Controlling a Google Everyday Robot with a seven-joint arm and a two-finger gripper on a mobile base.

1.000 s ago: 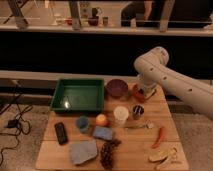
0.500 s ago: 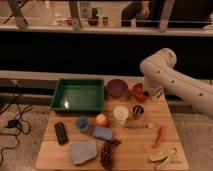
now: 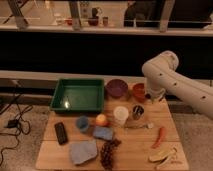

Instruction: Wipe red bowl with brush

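Red bowl [image 3: 138, 92] is coming back into view as the claw [image 3: 151, 98] is sliding away to its right. Grip: cannot tell. Wiping is not underway.

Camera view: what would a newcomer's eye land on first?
The big white arm reaching in from the right dominates. Its end effector hangs over the back right of the wooden table, just beside the red bowl. Next comes the green tray at the back left, with the dark purple bowl between it and the red bowl.
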